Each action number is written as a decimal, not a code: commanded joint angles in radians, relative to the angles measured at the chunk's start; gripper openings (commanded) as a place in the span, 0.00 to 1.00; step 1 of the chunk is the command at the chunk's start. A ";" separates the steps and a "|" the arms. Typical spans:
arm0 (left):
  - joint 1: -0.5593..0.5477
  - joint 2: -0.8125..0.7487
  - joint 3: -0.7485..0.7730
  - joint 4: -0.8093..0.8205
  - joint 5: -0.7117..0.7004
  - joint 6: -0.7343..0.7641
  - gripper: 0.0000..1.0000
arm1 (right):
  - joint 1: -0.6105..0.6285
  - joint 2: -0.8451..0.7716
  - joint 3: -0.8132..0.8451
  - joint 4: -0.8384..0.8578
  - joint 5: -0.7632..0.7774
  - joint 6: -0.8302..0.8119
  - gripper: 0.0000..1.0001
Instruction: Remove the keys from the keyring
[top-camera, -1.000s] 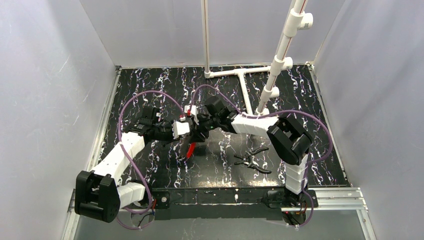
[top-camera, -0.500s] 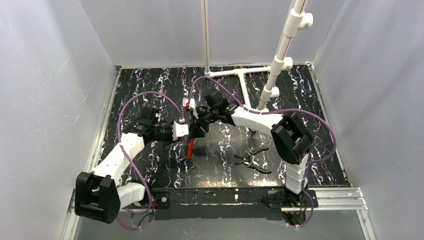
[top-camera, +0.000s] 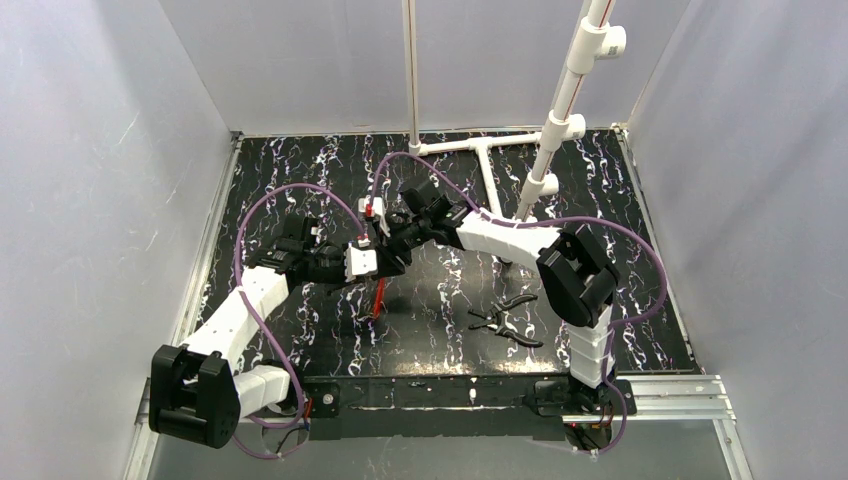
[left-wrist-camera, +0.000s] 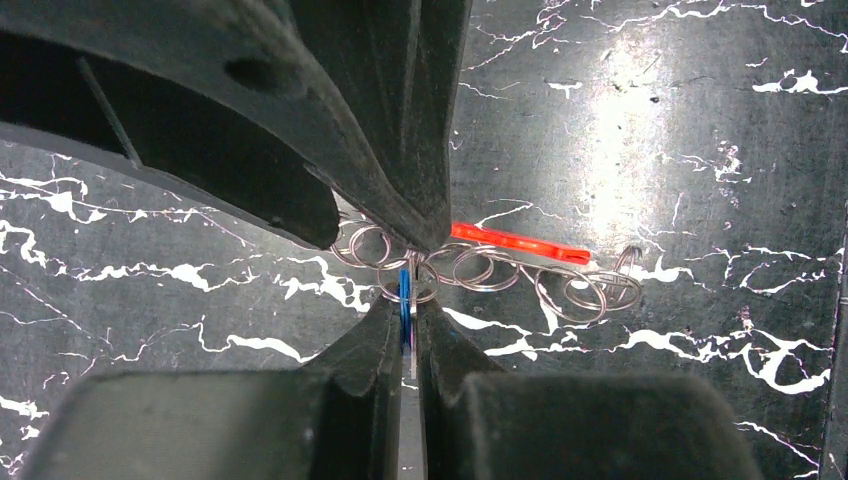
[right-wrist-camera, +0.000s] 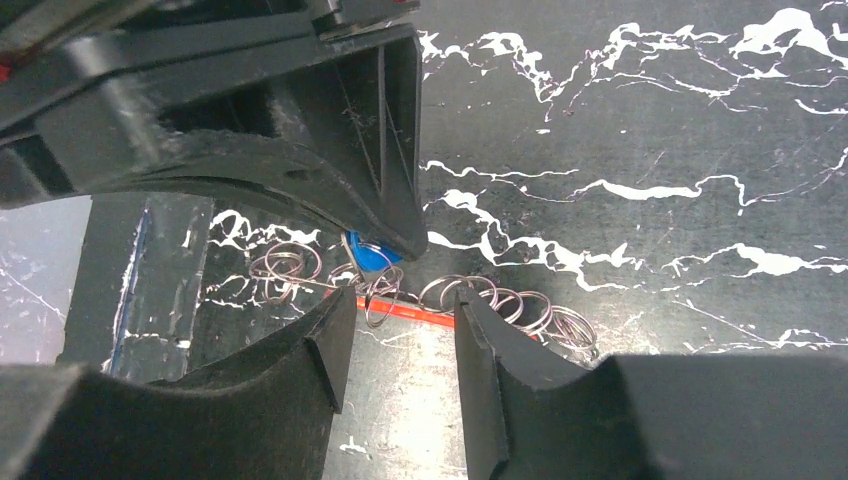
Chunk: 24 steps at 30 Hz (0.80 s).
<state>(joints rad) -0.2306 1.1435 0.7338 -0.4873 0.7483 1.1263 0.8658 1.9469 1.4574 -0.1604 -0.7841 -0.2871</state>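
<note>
My left gripper (left-wrist-camera: 408, 312) is shut on the small blue-headed key (left-wrist-camera: 404, 297), held edge-on between its tips above the table. The red keyring (left-wrist-camera: 518, 243) hangs from it with several silvery wire rings (left-wrist-camera: 570, 292) strung along it. In the top view the left gripper (top-camera: 374, 263) holds the keyring (top-camera: 379, 297) dangling. My right gripper (right-wrist-camera: 398, 322) is open, its jaws either side of the keyring (right-wrist-camera: 425, 318) without touching it, just below the blue key head (right-wrist-camera: 370, 255). In the top view the right gripper (top-camera: 394, 247) meets the left one tip to tip.
Black-handled pliers (top-camera: 506, 318) lie on the black marbled table (top-camera: 300, 160) to the right of the grippers. A white pipe frame (top-camera: 548, 150) stands at the back right. Grey walls close in both sides.
Both grippers have shifted slightly up, staying together. The hanging red keyring has swung from tilted to nearly vertical.
</note>
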 joint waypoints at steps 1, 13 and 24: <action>0.008 -0.040 -0.002 -0.011 0.040 0.009 0.00 | 0.009 0.034 0.043 0.018 -0.030 0.031 0.49; 0.009 -0.035 -0.007 0.007 0.011 -0.037 0.00 | 0.010 0.019 0.017 0.033 -0.020 0.020 0.01; 0.031 -0.029 -0.017 0.010 0.001 -0.075 0.00 | -0.061 -0.047 -0.229 0.477 -0.063 0.310 0.01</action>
<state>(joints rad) -0.2100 1.1351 0.7261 -0.4725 0.7246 1.0687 0.8413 1.9553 1.3281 0.0414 -0.8173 -0.1699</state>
